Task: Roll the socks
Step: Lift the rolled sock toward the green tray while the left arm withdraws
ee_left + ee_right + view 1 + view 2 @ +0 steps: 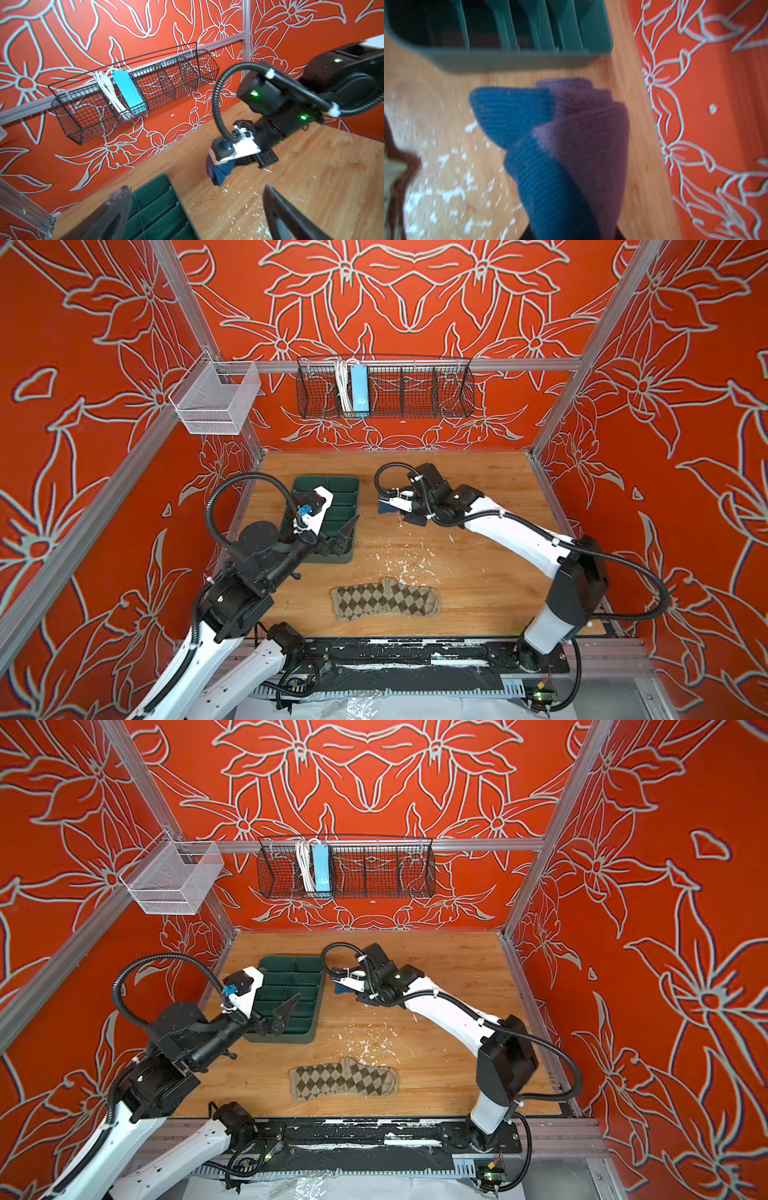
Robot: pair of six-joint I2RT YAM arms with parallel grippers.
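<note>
The left gripper [343, 537] hangs over the green divided tray [328, 560], which sits by the left edge of the table [490, 597]. Its fingers [118, 207] are spread wide and hold nothing.

Just beside the tray's right wall, toward the back of the table, the right gripper [395, 507] is clamped on the purple sock [581, 135]. This sock is ribbed knit, purple with navy sections, and is gathered into a loose, layered bundle. Whether it touches the table cannot be told.

The argyle sock [386, 599] lies flat near the middle of the front edge, beige with olive-brown diamonds, well apart from both grippers. White flecks [407, 568] litter the table behind it.

Handling judgement: both socks are light, soft and limp. A loose roll is likely to spring open if released. Grip the bundle across all its layers. Take the flat sock at one end.
</note>
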